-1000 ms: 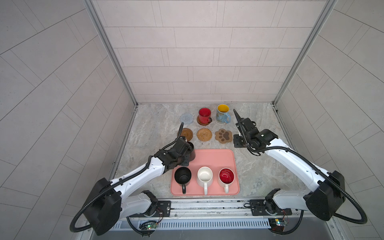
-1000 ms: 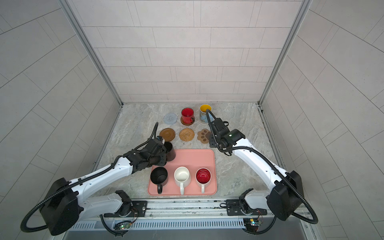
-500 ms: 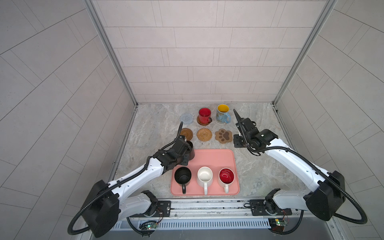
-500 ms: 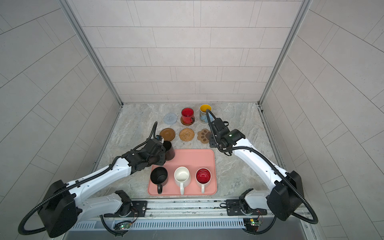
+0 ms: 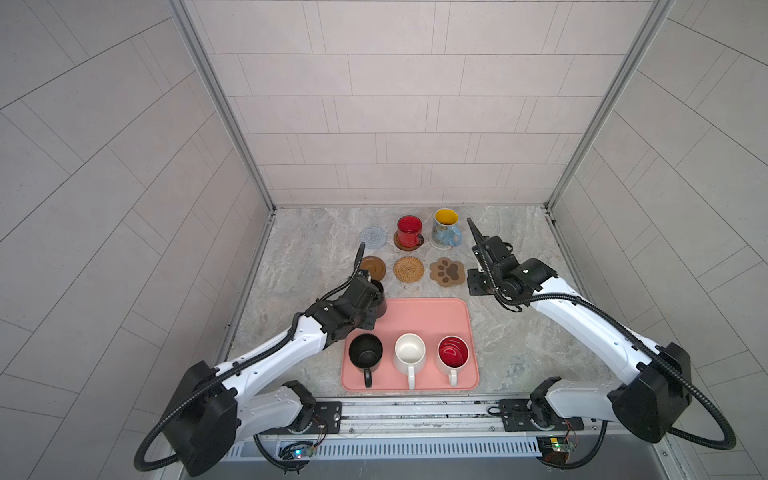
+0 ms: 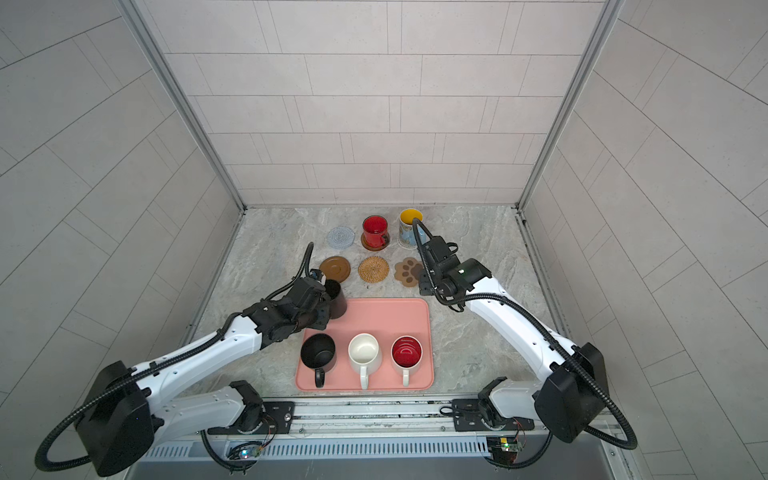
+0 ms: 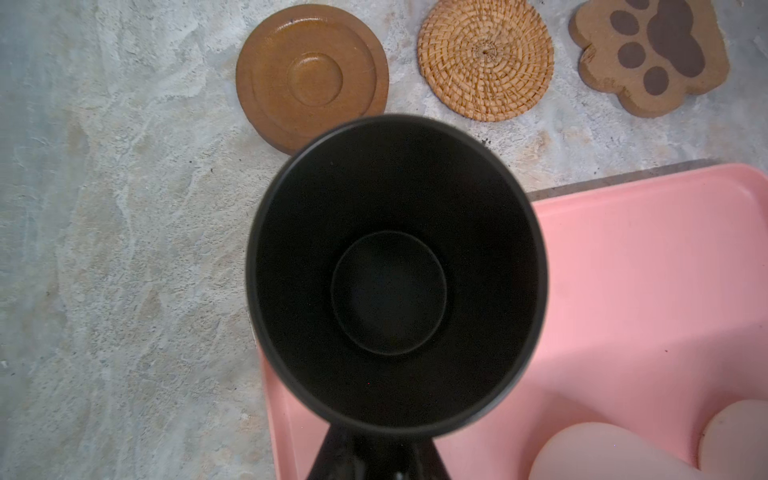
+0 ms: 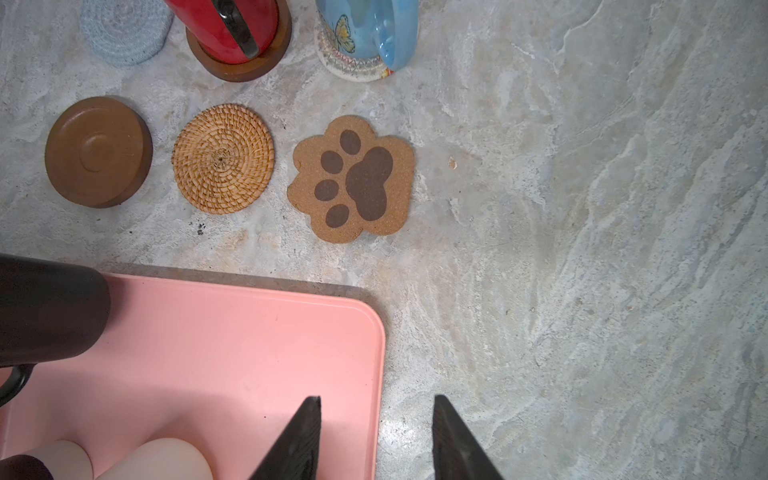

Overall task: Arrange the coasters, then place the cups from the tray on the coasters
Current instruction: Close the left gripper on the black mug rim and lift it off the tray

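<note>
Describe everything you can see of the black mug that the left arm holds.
The black mug is matte black inside and out, looks ceramic, and is empty. It is roughly upright, mouth up, over the far left corner of the tray, seemingly lifted clear. The left pincer is shut on its handle side; nothing else visibly touches it. The brown grooved coaster lies just beyond.

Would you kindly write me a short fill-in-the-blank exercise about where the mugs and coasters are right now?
1. The left gripper is shut on the ___ of a black mug.
2. The white mug, the red-lined mug and a second black mug stand on the pink ___.
3. The red mug stands on a brown coaster, beside the light blue mug with a ___ inside.
4. The paw-shaped coaster carries ___ mug.
Missing words: handle; tray; yellow; no.
</note>
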You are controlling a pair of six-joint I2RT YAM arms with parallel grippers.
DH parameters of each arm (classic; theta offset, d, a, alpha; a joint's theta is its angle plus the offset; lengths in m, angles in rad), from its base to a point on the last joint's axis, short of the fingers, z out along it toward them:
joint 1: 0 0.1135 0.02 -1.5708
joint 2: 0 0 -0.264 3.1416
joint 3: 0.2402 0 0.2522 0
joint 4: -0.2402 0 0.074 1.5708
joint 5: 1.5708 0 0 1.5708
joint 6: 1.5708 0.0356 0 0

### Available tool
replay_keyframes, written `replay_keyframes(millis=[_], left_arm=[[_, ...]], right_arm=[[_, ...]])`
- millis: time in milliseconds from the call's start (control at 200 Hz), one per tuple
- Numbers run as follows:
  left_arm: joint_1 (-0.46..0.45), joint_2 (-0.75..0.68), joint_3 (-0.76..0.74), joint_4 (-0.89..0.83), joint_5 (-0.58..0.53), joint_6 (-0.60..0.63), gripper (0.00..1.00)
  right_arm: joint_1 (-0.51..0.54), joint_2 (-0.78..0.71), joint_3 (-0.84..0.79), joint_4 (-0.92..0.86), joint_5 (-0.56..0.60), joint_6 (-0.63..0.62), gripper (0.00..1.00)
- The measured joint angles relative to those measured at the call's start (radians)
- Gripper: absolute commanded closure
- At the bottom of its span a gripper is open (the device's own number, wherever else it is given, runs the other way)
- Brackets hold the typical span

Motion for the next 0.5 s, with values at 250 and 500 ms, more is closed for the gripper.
replay_keyframes(millis=[250, 500], left_arm=[[0.0, -0.003, 0.002, 0.0, -0.047, 0.015, 0.95], [0.0, -0.003, 0.034, 0.001, -0.105, 0.025, 0.96]], right_arm=[[0.0, 0.0, 0.0, -0.002, 0.0, 0.0, 0.54], [0.0, 0.0, 0.0, -0.003, 0.0, 0.0, 0.54]])
